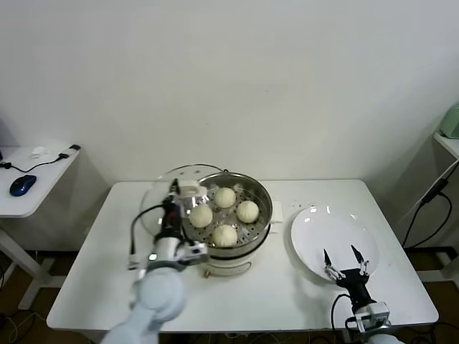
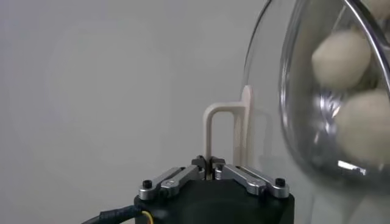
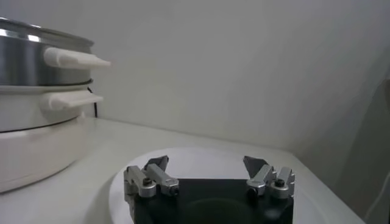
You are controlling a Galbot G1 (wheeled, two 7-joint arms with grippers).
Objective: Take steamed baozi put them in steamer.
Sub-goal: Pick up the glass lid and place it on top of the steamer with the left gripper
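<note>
i saw 4 smooth, cream-white steamed baozi (image 1: 224, 215) sitting on the perforated steel tray inside the round shiny steamer (image 1: 262, 192), just beside my left gripper (image 1: 174, 192). that gripper's fingers were closed on the thin white handle (image 2: 214, 126) of the round glass lid (image 1: 159, 188), moving the lid through the air by the steamer's left side. the flat white plate (image 1: 310, 236) lay under and ahead of my right gripper (image 1: 341, 258), which hung over its near edge with both dark fingers spread wide, gripping nothing.
</note>
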